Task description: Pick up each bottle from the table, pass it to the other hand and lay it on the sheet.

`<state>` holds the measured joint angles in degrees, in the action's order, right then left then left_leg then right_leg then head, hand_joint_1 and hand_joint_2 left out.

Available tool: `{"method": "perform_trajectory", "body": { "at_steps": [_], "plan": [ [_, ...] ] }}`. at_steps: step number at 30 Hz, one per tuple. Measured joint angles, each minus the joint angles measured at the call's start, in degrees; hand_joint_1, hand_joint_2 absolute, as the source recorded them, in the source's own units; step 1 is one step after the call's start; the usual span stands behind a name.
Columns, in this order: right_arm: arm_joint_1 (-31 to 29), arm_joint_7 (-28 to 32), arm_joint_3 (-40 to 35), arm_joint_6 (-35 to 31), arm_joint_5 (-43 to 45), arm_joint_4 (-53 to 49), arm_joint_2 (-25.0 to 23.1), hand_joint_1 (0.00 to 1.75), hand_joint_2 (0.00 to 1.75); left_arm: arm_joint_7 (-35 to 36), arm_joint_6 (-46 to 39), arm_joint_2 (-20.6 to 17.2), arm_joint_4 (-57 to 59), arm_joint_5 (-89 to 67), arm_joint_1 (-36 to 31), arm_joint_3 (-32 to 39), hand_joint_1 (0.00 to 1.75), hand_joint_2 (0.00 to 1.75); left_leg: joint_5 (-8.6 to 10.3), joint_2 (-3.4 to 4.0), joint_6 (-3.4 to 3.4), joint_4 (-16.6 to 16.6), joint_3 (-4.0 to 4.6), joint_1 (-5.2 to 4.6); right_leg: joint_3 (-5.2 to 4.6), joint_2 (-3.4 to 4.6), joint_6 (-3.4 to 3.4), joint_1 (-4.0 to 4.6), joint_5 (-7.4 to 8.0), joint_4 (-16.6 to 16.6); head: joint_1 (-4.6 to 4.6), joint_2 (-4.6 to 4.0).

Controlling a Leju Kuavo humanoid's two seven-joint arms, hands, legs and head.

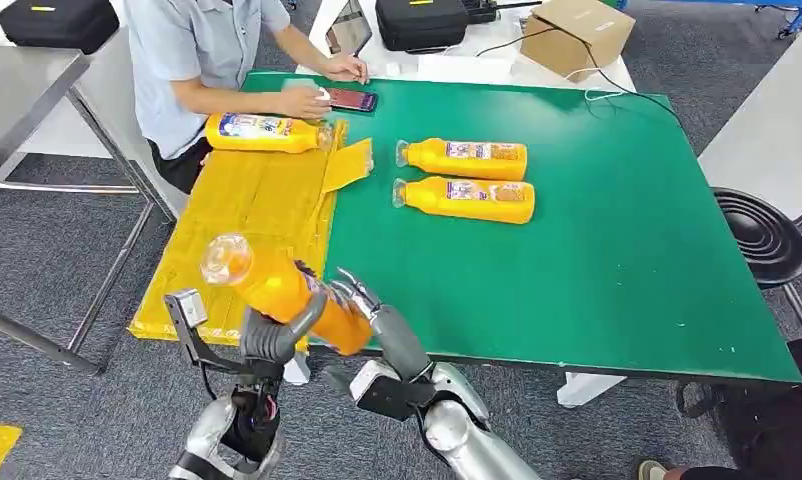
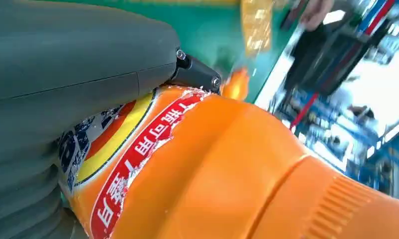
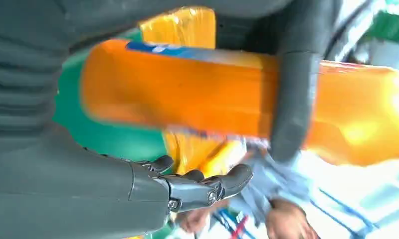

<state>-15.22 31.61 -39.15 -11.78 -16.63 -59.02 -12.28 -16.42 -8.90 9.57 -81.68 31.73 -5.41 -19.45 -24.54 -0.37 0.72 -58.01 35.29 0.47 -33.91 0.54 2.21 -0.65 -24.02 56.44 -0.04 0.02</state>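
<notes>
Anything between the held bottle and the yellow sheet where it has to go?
Nothing visible. The left robot hand holds the bottle above the yellow sheet's near end, which lies bare. The one bottle already laid rests at the far end, near the person's hand.

Held bottle [image 2: 227,169]: red label band w/ white Chinese chars, upside down, partly torn; partly legible.

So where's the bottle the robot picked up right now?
In the head view, the bottle is at the near left, tilted above the table's near edge beside the yellow sheet, between the left robot hand and right robot hand.
</notes>
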Motion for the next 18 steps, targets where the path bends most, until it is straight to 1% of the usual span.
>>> {"method": "perform_trajectory", "body": {
  "at_steps": [3, 6, 9, 11, 13, 16, 18],
  "plan": [
    [0.99, 1.27, 0.00, -2.23, -0.79, -1.22, -0.07, 0.00, 0.00, -0.17, -3.21, -1.18, 1.40, -2.47, -2.37, 1.51, 1.75, 1.75, 0.01, -0.01, -0.01, 0.00, -0.01, 0.00, 0.01, 0.00, 0.00, 0.00, 0.00, 0.00, 0.00, 0.00],
    [2.04, 2.03, -0.02, -4.85, -1.47, -2.56, -0.07, 0.00, 0.00, -0.11, -7.13, -3.50, 4.64, -9.61, -5.89, 2.71, 1.75, 1.75, 0.04, -0.01, -0.03, 0.00, -0.01, 0.00, 0.00, 0.00, 0.00, 0.02, 0.00, 0.01, 0.00, 0.00],
    [2.89, 2.62, 0.00, -6.09, -1.59, -4.07, -0.07, 0.00, 0.00, 0.48, -14.66, -6.85, 10.24, -28.04, -11.20, 2.91, 1.75, 1.75, 0.07, -0.01, -0.06, 0.00, -0.01, 0.02, 0.00, 0.00, -0.01, 0.04, 0.01, 0.04, 0.00, 0.00],
    [3.43, 2.64, 0.00, -6.07, -1.44, -5.07, -0.11, 0.00, 0.00, 1.29, -14.88, -8.45, 13.48, -36.53, -14.51, 3.43, 1.75, 1.75, 0.09, -0.05, -0.07, 0.00, -0.01, 0.08, 0.01, -0.01, -0.01, 0.03, 0.01, 0.07, 0.00, 0.00],
    [3.73, 2.69, 0.02, -5.99, -1.44, -5.81, -0.15, 0.00, 0.00, 2.48, -15.48, -9.44, 15.86, -40.63, -16.86, 3.84, 1.75, 1.75, 0.08, -0.03, -0.07, 0.00, -0.01, 0.07, 0.01, 0.00, 0.00, 0.03, 0.01, 0.08, 0.02, 0.00],
    [4.22, 3.21, 0.07, -5.24, -0.76, -6.75, -0.48, 0.00, 0.00, 7.77, -15.05, -11.08, 20.27, -54.33, -20.75, 3.19, 1.75, 1.75, 0.09, -0.06, -0.07, 0.00, 0.01, 0.07, -0.01, -0.01, 0.00, 0.02, 0.01, 0.07, 0.04, 0.00],
    [4.35, 3.28, 0.07, -4.80, -0.63, -7.39, -0.87, 0.00, 0.00, 9.23, -13.47, -12.29, 23.68, -59.90, -23.17, 2.80, 1.75, 1.75, 0.08, -0.03, -0.07, 0.00, 0.01, 0.06, -0.04, 0.01, 0.00, 0.01, 0.02, 0.07, -0.02, 0.00]
  ]
}}
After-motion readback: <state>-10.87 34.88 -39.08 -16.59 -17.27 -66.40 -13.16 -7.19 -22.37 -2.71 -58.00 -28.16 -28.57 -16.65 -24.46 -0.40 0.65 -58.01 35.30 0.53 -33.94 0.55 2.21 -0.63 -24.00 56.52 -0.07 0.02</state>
